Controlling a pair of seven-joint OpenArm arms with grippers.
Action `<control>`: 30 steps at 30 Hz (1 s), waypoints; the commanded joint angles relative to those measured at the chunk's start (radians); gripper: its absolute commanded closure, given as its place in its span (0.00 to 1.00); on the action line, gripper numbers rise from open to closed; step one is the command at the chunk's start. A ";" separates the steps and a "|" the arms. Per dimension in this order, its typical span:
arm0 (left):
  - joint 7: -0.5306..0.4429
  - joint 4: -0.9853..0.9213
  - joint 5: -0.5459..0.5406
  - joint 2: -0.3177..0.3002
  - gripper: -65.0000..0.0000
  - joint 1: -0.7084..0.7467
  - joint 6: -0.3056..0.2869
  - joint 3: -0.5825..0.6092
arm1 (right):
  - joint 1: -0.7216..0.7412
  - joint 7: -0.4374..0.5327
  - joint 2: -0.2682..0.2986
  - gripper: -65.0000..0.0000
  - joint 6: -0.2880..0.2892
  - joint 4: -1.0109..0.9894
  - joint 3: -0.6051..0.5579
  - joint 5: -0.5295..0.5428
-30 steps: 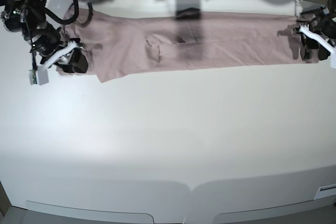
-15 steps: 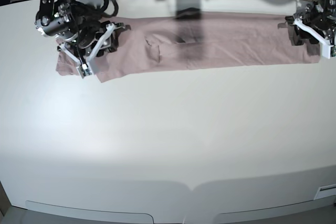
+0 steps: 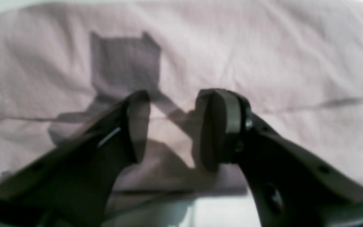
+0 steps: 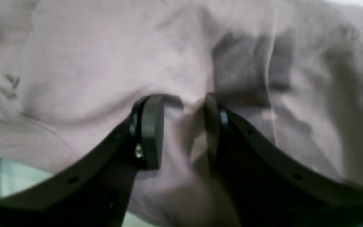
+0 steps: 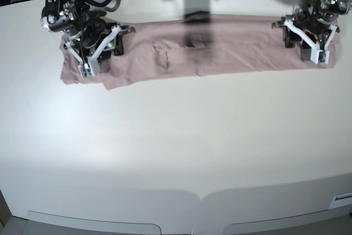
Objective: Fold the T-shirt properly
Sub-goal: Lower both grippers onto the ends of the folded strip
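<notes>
The T-shirt [image 5: 220, 48] lies flat as a long narrow band along the far edge of the table [image 5: 176, 147], already doubled lengthwise, with one arm stationed over each end. The left gripper [image 3: 172, 129] hovers just above the cloth with its jaws apart and nothing between them; a seam line runs directly beneath its fingertips, and the near edge of the band lies just below them. The right gripper [image 4: 181, 132] also stands with jaws apart, but here a raised ridge of fabric sits between the pads; you cannot tell whether they already press on it. To perform this step well, set each gripper over its own end of the band, close on all layers together, not the top ply alone, and confirm a firm hold on both sides before lifting. Raise both ends evenly so the band does not skew, and keep the cloth taut between the arms to avoid new creases near the middle, where wrinkles already show. No containers appear in any view, so there are no contents to report.
</notes>
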 commanded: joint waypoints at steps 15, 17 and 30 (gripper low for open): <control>0.063 -0.245 0.042 -0.009 0.52 -0.270 0.015 0.046 | 0.293 0.011 0.021 0.65 -0.006 -0.217 0.000 -0.115; 0.068 -0.245 0.062 -0.009 0.52 -0.280 0.016 0.046 | 0.324 0.011 0.027 0.65 -0.013 -0.242 0.000 -0.116; 0.155 -0.082 0.023 -0.060 0.52 -0.279 0.016 0.045 | 0.404 -0.075 0.047 0.65 -0.012 -0.179 0.000 -0.035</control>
